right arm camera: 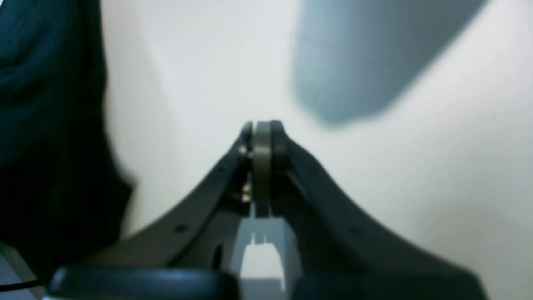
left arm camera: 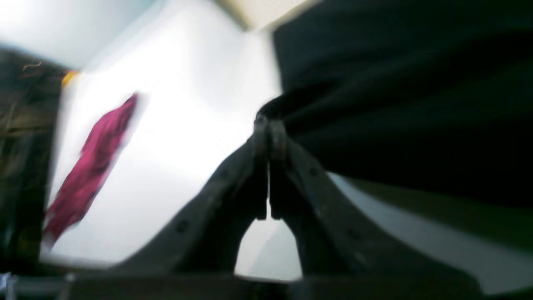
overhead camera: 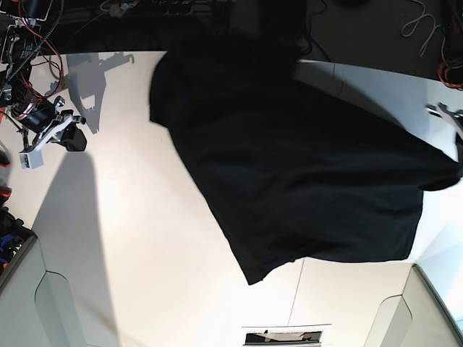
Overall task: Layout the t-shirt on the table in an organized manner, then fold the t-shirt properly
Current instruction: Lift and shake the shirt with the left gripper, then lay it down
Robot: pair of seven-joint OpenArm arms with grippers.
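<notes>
Left hand (left arm camera: 270, 125) clamped on t-shirt (overhead camera: 304, 166) edge, cloth pulled taut | right hand (right arm camera: 261, 129) closed together, nothing held | shirt spread over white bench (overhead camera: 145, 238)

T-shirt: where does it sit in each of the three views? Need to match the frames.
Left wrist: the t-shirt fills the upper right, its cloth bunched at the tips of the left gripper, which is shut on it.
Right wrist: dark cloth along the left edge, apart from the shut, empty right gripper.
Base: black mass spread across the centre, reaching the right edge.
Shared landmark: the white table.
</notes>
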